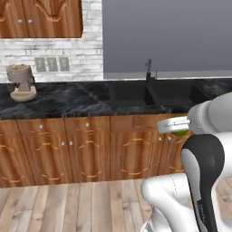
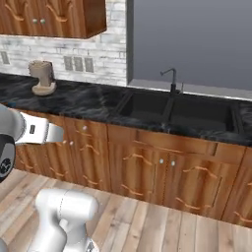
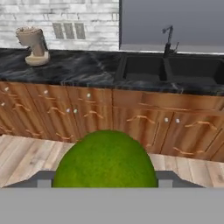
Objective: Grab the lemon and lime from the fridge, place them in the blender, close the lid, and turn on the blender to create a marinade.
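gripper: clenched on the lime, raised over the wood floor | lime sits between the fingers, near side of the cabinets | sink far right, on the counter

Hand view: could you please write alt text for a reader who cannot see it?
A green lime sits between the pincer fingers, close to the camera. Behind it, wooden cabinets carry a black marble counter with a dark sink, a faucet and a beige appliance at the left.
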You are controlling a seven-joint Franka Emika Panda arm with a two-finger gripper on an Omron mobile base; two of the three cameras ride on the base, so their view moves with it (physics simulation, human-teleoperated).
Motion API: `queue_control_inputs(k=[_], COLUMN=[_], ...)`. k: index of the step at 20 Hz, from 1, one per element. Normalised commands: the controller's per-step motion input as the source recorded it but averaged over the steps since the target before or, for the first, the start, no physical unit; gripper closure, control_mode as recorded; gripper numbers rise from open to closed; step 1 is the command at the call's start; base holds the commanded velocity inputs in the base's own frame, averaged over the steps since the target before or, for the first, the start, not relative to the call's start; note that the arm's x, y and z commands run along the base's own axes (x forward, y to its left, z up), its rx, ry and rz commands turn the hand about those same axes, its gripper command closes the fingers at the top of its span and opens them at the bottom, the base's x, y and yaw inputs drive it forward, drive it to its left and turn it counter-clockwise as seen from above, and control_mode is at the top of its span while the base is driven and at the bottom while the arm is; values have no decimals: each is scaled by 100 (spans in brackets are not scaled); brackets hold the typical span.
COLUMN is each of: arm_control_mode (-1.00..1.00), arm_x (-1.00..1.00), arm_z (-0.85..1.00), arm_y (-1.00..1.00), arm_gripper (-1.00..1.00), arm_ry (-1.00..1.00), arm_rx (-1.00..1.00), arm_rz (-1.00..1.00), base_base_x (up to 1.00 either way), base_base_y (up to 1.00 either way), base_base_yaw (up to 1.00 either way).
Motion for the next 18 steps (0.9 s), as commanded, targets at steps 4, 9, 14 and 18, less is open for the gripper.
queue_control_inputs(k=[4,9,14,18], arm_control_mode=[100,100,100,100], arm_x=[0,0,0,0], arm_z=[0,0,0,0], arm_y=[0,0,0,0], arm_gripper=[100,100,100,100], arm_ry=[0,0,0,0], arm_rx=[0,0,0,0], arm_rz=[0,0,0,0], base_base_x=[69,70,63,64], base_base_y=[-95,-100,-100,-100], base_base_yaw=[-57,-45,-17,-2])
